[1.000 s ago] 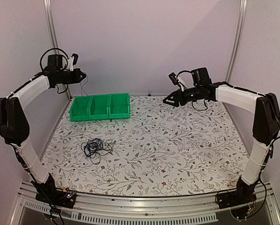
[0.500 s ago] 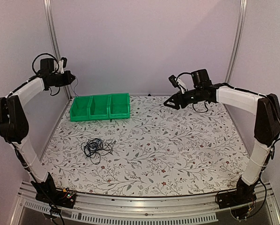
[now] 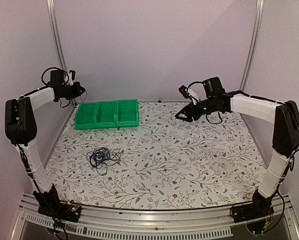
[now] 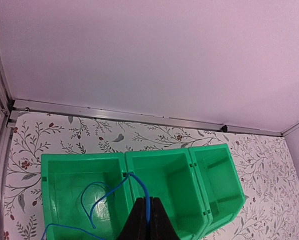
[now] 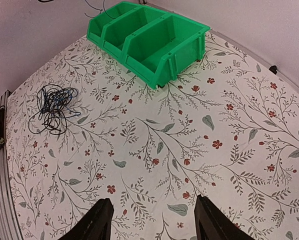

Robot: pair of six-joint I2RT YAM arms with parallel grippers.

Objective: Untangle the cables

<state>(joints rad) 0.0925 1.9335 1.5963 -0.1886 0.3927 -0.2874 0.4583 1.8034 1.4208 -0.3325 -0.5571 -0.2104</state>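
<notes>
Cables are in two places. One thin blue cable (image 4: 139,184) is pinched between the pressed-together fingers of the left claw (image 4: 148,201), which hangs high above the green bin (image 4: 217,175) at the far left of the table (image 3: 189,160). From the claw the blue cable crosses the divider and loops down into the bin's left compartment. Whether its far end lies free there cannot be told.

The right claw (image 5: 154,225) is spread wide and holds nothing. It hovers above the far right of the flower-patterned table, angled towards the middle.

The remaining cables (image 3: 103,159) lie as a small black wiry bundle on the table, nearer the arm bases than the bin and well apart from both claws.

Risks, as a judgement: the blue cable is very thin, so it could slip out of the pinch if the left claw moves sharply. If its loop catches the divider, lifting might tip or drag the bin. At the bundle, a pull on one strand with nothing pinning the rest would likely tighten the knots or drag the whole tangle.
</notes>
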